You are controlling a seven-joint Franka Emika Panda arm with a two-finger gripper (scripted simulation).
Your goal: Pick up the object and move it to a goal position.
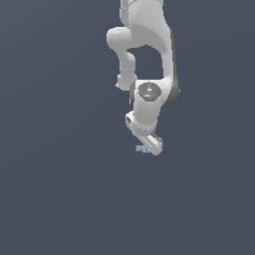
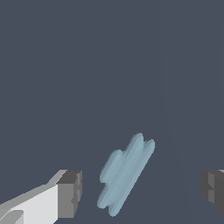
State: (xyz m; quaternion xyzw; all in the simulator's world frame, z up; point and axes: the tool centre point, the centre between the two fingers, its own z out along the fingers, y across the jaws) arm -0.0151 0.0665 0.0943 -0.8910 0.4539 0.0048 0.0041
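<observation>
Gripper (image 2: 140, 192) wide open, fingers (image 2: 70, 192) apart, straddling pale blue jagged object (image 2: 126, 175), not touching it.

The object is a small, flat, pale blue-teal piece (image 2: 126, 176) with an irregular, lobed outline. In the wrist view it appears as an elongated, ridged slab with rounded scallops along its left long edge, its long axis running diagonally across the frame. It is translucent-looking and uniform in colour. In the exterior view the same piece (image 1: 143, 148) shows only as a tiny blue-teal sliver against the plain dark grey-blue surface, partly hidden on the exterior view's right. Whether it rests on that surface cannot be told.
</observation>
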